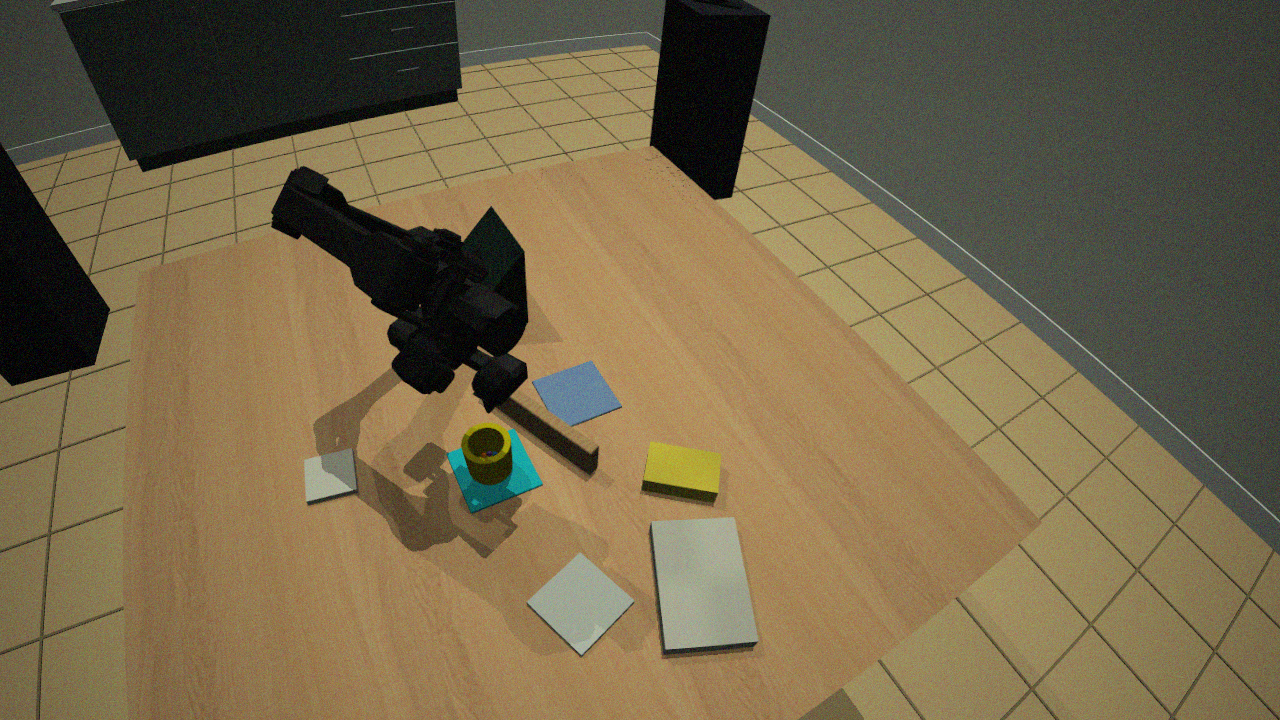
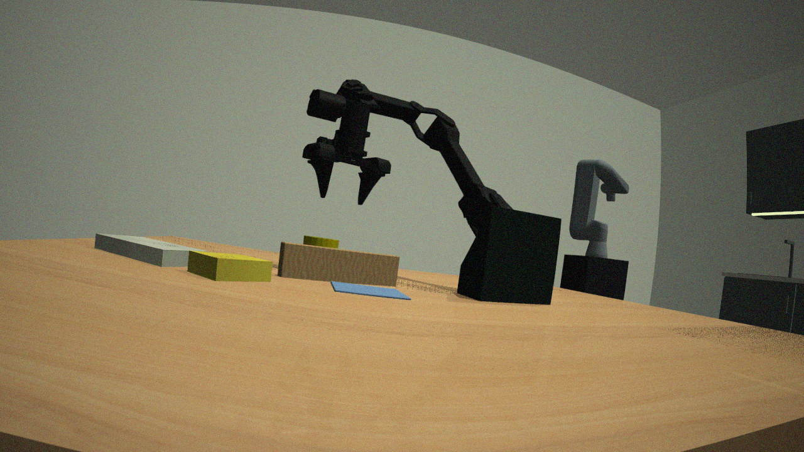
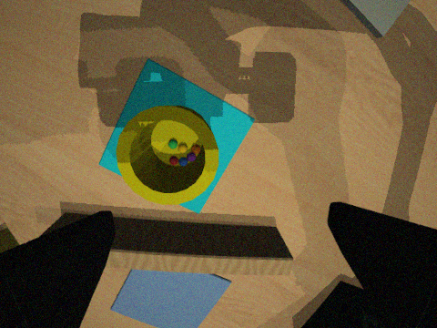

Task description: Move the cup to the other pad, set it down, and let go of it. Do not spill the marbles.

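Observation:
A yellow cup (image 1: 489, 465) (image 2: 321, 242) (image 3: 168, 198) stands upright on the cyan pad (image 1: 523, 472) (image 3: 232, 123). Several coloured marbles (image 3: 183, 161) lie inside it at the bottom. The blue pad (image 1: 577, 392) (image 2: 370, 290) (image 3: 170, 298) lies bare on the table, across the wooden wall from the cup. My gripper (image 2: 341, 200) (image 3: 224, 218) is wide open and empty, well above the cup and wall. In the exterior view the wall hides the cyan pad and most of the cup.
The wooden wall (image 1: 554, 436) (image 2: 337, 265) (image 3: 196, 264) stands between the two pads. A yellow block (image 1: 682, 470) (image 2: 230, 267), a large grey slab (image 1: 703, 582) (image 2: 140, 248), a pale square tile (image 1: 580, 603) and a small pale tile (image 1: 330, 477) lie around on the table.

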Tool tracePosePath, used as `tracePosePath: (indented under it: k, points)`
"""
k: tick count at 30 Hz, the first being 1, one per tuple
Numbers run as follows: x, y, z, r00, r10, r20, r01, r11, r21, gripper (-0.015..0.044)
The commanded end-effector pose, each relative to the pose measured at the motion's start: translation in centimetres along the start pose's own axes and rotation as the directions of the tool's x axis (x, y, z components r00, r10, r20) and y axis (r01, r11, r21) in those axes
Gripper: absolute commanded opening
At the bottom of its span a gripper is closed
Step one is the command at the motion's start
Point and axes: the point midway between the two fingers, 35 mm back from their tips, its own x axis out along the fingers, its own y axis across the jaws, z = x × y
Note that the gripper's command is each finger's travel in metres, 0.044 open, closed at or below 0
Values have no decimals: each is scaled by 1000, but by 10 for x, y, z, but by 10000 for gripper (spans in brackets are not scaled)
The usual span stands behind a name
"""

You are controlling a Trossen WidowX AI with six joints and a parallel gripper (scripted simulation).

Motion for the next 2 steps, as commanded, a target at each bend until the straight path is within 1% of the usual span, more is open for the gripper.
tracePosePath:
  k: [1, 2]
  points:
    - [1, 0, 0, 1000, 0, 0, 0, 1000, 0, 440]
    - [1, 0, 0, 1000, 0, 0, 0, 1000, 0, 440]
